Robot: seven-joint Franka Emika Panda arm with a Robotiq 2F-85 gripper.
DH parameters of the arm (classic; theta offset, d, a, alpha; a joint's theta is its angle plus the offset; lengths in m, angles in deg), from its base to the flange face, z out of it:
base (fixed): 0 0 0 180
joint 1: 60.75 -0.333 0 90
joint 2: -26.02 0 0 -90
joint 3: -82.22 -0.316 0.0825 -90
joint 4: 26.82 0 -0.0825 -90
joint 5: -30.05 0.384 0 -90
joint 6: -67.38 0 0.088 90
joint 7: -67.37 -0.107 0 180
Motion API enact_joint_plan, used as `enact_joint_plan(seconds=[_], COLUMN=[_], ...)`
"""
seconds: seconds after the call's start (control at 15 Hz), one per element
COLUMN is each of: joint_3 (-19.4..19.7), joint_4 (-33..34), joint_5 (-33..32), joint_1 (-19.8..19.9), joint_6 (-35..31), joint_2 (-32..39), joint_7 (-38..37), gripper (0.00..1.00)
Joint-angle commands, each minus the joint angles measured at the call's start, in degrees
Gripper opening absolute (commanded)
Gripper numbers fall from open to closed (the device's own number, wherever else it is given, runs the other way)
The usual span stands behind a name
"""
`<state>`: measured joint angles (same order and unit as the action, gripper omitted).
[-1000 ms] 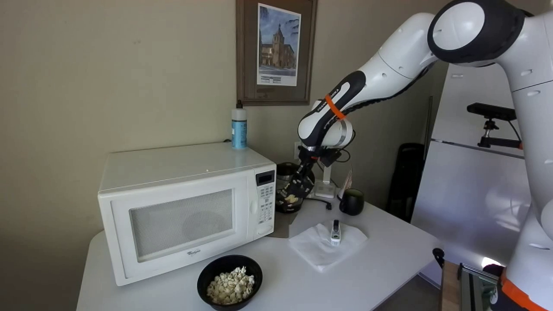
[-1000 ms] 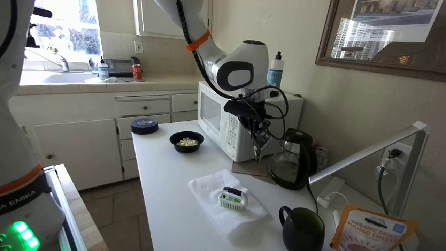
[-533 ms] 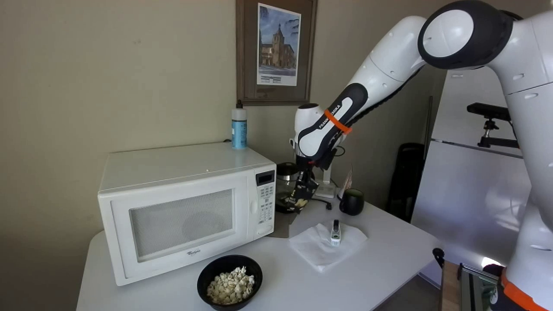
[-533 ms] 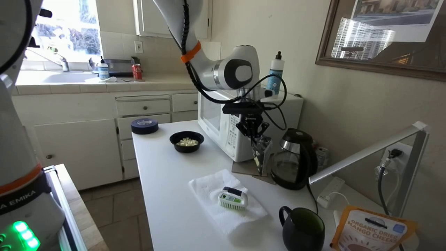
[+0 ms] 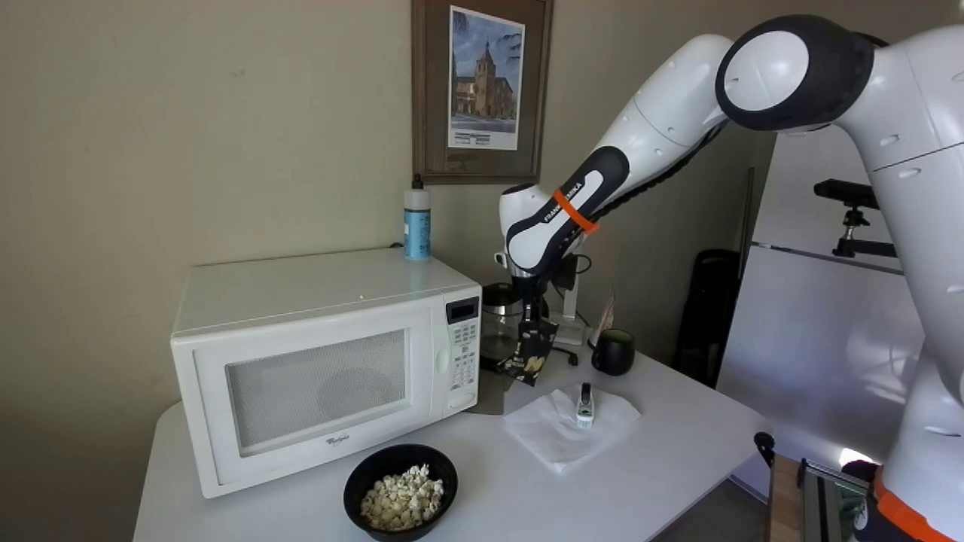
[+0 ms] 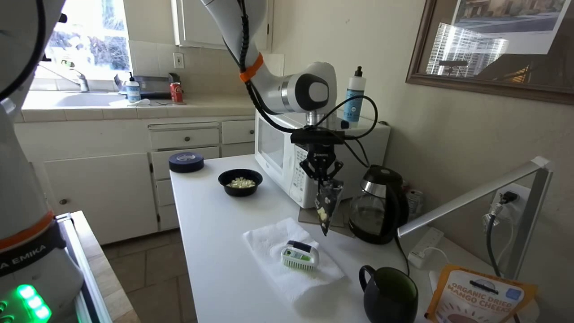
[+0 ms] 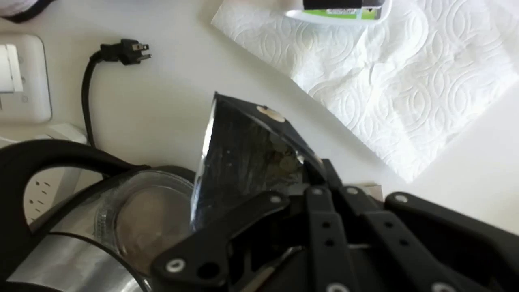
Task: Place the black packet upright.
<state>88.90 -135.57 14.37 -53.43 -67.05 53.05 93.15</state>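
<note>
Right of centre, our pincer [image 6: 320,179] clamps the tilted black packet [image 6: 328,200] mid-transport, we judge, with straightening and lowering next.

In an exterior view, white table [image 6: 210,233]. Far left corner: dark-blue tape roll [image 6: 186,162]; right of it, black bowl [image 6: 240,191]; farther right, white microwave [image 6: 283,166]. Brown sheet [image 6: 308,216] just beside microwave, glass kettle [image 6: 376,215] right. Middle: paper towel [image 6: 309,283], spread out. Near right: dark mug [image 6: 389,296]. Wrist view: black power plug [image 7: 126,52].
</note>
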Motion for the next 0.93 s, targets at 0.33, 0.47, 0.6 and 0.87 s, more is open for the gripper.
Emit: enact_joint_plan(seconds=[0.33, 0.47, 0.6, 0.87], joint_3=[-2.05, -2.59, -1.95, -1.53], joint_4=[10.27, 12.04, 13.16, 14.64], joint_5=[-7.94, -7.89, -8.09, -7.44], joint_1=[2.11, 2.78, 2.35, 1.71], joint_6=[-6.88, -6.21, -4.36, 1.23], joint_2=[10.43, 12.13, 13.34, 13.72], joint_7=[17.33, 21.8, 24.5, 27.31], gripper=[0.0, 0.0, 0.0, 0.0])
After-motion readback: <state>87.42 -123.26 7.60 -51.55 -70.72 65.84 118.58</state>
